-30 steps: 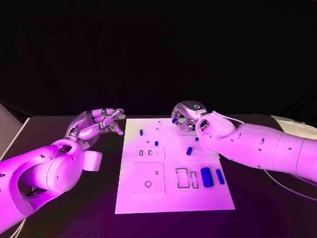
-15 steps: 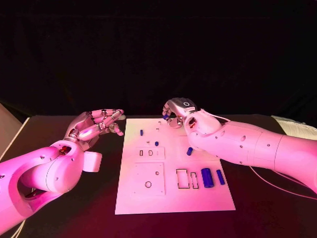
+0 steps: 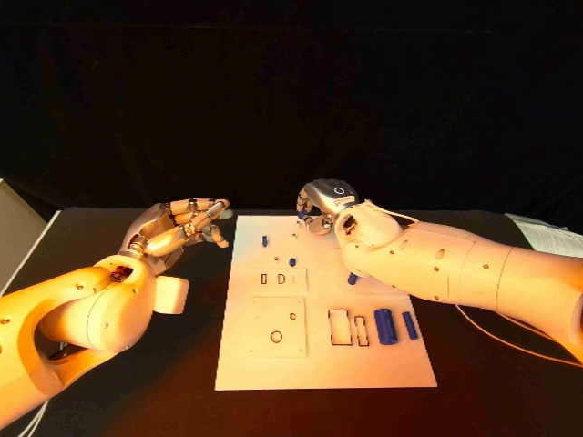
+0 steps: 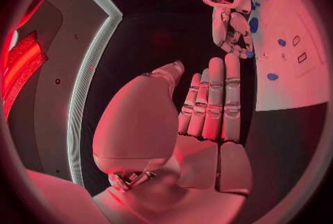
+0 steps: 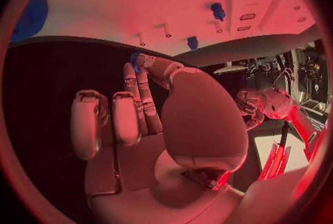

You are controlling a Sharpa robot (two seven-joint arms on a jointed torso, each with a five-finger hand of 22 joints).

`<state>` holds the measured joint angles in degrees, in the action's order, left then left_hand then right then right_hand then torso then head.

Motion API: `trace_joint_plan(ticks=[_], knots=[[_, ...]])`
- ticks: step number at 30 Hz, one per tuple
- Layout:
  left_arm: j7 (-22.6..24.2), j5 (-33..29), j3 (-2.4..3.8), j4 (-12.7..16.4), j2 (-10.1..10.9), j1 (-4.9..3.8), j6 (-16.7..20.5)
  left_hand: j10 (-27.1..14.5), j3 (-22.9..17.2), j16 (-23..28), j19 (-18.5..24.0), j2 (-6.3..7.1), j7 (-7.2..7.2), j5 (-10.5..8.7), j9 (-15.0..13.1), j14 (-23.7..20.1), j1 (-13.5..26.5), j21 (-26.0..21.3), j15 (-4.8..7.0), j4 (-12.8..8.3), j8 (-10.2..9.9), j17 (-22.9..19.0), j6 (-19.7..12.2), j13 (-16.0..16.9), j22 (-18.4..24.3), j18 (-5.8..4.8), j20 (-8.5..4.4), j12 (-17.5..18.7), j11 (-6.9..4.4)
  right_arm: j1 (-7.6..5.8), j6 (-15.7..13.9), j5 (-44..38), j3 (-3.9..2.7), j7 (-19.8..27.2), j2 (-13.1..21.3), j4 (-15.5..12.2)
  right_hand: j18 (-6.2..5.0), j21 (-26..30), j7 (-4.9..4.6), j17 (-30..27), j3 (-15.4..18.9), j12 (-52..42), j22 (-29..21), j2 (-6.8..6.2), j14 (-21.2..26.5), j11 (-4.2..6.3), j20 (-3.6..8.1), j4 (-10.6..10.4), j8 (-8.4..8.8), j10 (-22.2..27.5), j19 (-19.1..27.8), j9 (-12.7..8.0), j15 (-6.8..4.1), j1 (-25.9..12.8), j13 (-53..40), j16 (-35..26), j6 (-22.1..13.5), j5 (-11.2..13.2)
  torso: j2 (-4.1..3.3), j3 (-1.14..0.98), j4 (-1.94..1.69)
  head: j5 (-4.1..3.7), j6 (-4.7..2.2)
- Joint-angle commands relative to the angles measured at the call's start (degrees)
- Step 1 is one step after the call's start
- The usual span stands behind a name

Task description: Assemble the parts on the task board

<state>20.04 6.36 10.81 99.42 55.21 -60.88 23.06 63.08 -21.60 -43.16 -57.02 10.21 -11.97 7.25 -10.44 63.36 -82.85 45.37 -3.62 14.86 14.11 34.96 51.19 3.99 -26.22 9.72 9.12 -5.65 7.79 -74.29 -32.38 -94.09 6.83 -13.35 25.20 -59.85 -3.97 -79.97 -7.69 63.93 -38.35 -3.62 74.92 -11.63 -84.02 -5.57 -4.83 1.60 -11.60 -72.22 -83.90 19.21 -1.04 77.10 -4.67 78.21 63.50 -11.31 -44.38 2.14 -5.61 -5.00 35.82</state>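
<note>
The white task board [image 3: 321, 360] lies mid-table. Over its far edge my right hand [image 3: 326, 208] pinches a small blue part [image 3: 303, 214] at its fingertips; the same blue part [image 5: 135, 59] appears in the right wrist view, and the left wrist view has that hand [image 4: 232, 29] beside the board [image 4: 291, 85]. My left hand [image 3: 180, 228] hovers off the board's far left corner, fingers nearly straight and side by side, holding nothing. On the board are two small blue pegs [image 3: 264, 241] [image 3: 291, 261], a short blue piece [image 3: 352, 279] and two blue cylinders [image 3: 385, 326] [image 3: 410, 325].
Empty rectangular recesses [image 3: 338, 326] sit left of the cylinders, with smaller slots [image 3: 277, 279] and a round hole [image 3: 276, 336] on the board's left half. A pale box [image 3: 3, 228] stands at the table's left edge, a white object [image 3: 555, 238] at the right.
My right hand has moved left and farther back over the board's far edge with the blue part. The left hand has stayed where it was.
</note>
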Motion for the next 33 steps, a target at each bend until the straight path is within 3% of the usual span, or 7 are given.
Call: trace_joint_plan(ticks=[1, 26, 33], knots=[[0.17, 0.3, 0.06, 0.2, -0.01, -0.03, -0.87, -0.2, -0.37, -0.17, 0.38, 0.01, 0.06, -0.19, -0.09, -0.34, 0.34, 0.2, -0.09, 0.1, 0.23, 0.05, -0.45, 0.1, -0.05, 0.66, -0.11, 0.24, 0.24, 0.04, 0.19, -2.55, 0.11, -1.2, -0.17, -0.02, 0.86, 0.28, -0.04, -0.05, 0.12, -0.06, 0.38, -0.58, -1.59, 2.02, 0.37, 0.27, -0.2, -2.2, -0.89, 0.07, -0.18, 0.22, -0.68, 0.15, -0.4, -0.09, -0.07, -0.02, 0.06, 0.14, 0.07], [0.08, 0.3, 0.14, 0.36, 0.13, -0.05, -0.73, -0.25, -0.41, -0.26, 0.46, 0.06, 0.03, -0.2, -0.1, -0.38, 0.36, 0.48, -0.1, 0.08, 0.22, 0.05, -0.51, 0.09, -0.23, 0.66, -0.1, 0.26, 0.27, 0.66, 2.47, -4.26, 0.66, -2.13, -1.37, 0.22, 0.88, 0.22, 0.02, -0.03, 0.32, -0.05, 0.52, -0.94, -1.57, 2.05, 0.32, 0.16, -0.28, -2.27, -0.87, 0.24, -0.16, -0.31, -0.71, 0.23, -0.35, 0.14, -0.31, -0.02, 0.06, 0.42, 0.38], [0.06, 0.44, 0.18, 0.3, 0.04, -0.05, -0.74, -0.25, -0.41, -0.26, 0.46, 0.06, 0.03, -0.2, -0.1, -0.38, 0.36, 0.48, -0.1, 0.08, 0.22, 0.05, -0.51, 0.09, -0.23, 0.66, -0.1, 0.26, 0.27, 0.76, 2.64, -4.14, 0.7, -2.05, -1.71, 0.97, 0.86, 0.26, 0.03, -0.1, 0.32, -0.05, 0.46, -0.92, -1.55, 2.06, 0.32, 0.13, -0.29, -2.28, -0.85, 0.27, -0.16, -0.36, -0.71, 0.21, -0.34, 0.14, -0.35, 0.14, 0.02, 0.21, 0.39]])
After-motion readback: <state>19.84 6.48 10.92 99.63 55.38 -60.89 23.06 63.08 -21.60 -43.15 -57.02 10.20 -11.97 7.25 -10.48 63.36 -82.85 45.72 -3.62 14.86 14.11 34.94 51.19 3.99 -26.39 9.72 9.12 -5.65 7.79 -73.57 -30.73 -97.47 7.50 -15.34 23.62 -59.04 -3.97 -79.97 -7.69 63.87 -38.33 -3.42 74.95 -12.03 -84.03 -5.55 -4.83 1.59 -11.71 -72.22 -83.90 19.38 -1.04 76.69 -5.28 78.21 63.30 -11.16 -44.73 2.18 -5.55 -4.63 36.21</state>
